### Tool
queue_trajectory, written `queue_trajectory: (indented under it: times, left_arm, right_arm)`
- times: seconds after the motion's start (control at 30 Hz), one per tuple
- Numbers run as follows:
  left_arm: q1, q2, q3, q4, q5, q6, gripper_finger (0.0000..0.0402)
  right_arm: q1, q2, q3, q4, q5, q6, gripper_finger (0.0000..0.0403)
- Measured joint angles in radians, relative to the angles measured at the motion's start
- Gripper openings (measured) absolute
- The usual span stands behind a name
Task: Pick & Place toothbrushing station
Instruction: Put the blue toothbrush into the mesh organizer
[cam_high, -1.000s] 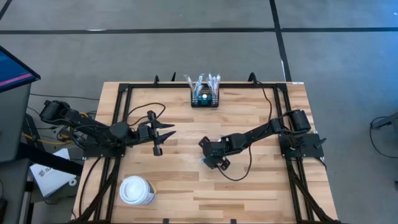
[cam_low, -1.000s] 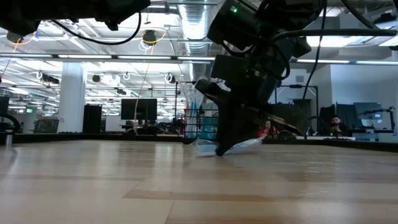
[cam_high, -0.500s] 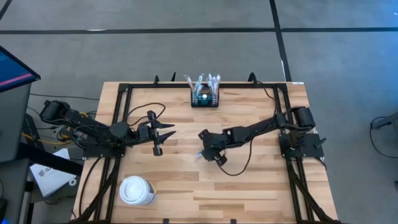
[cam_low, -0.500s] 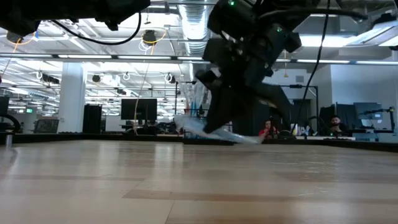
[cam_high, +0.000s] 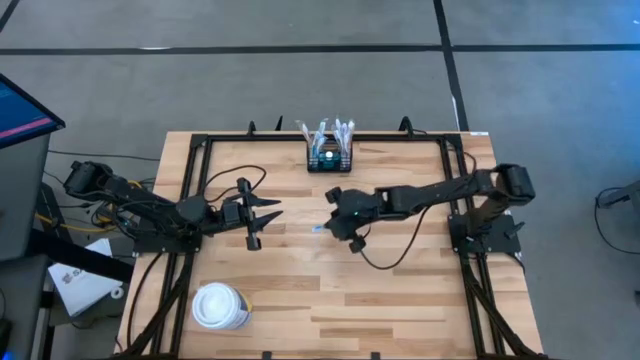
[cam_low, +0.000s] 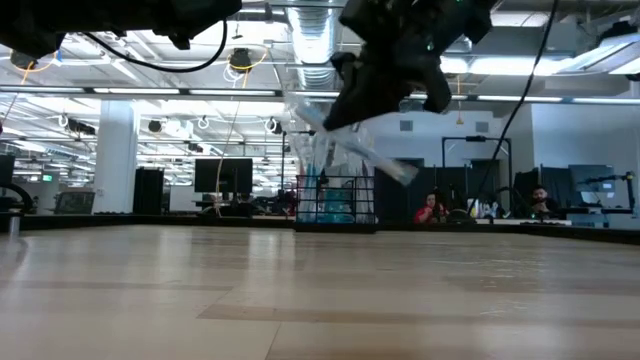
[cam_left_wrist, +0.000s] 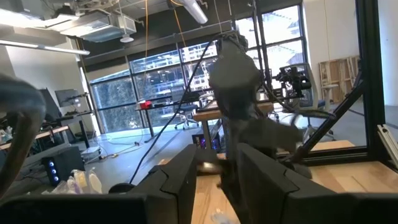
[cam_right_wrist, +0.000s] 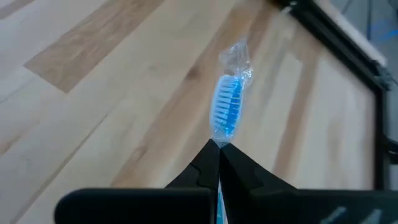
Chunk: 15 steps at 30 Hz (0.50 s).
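Organiser: black wire-mesh box (cam_high: 329, 158) stands at the far edge of the tabletop (cam_high: 300, 290), in the middle, with several wrapped toothbrushes upright inside it; in the low view it (cam_low: 336, 203) shows far behind the raised arm.
Right gripper: the right gripper (cam_high: 333, 226) is above the middle of the tabletop, near side of the organiser and apart from it, clenched on a toothbrush (cam_right_wrist: 227, 113).
Toothbrush: blue bristles, clear wrapper; the head sticks out past the closed fingertips (cam_right_wrist: 210, 163); in the low view it (cam_low: 352, 145) is tilted and lifted clear of the wood.
Left gripper: the left gripper (cam_high: 272, 213) hovers over the left half of the tabletop, fingers parted and holding nothing.
Cup: white lidded cup (cam_high: 220, 306) stands at the near left corner, well apart from both arms.
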Motion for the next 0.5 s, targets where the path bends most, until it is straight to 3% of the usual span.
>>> queue_trajectory:
  times: [0.2, 0.5]
  left_arm:
    - [0.0, 0.0, 0.0, -0.002, 0.0, 0.0, 0.0108]
    - [0.0, 0.0, 0.0, -0.003, 0.0, 0.0, 0.0108]
  right_arm:
    - [-0.043, -0.101, -0.066, 0.027, 0.0, 0.005, 0.0]
    - [-0.111, -0.232, -0.218, 0.276, 0.0, 0.017, 0.0]
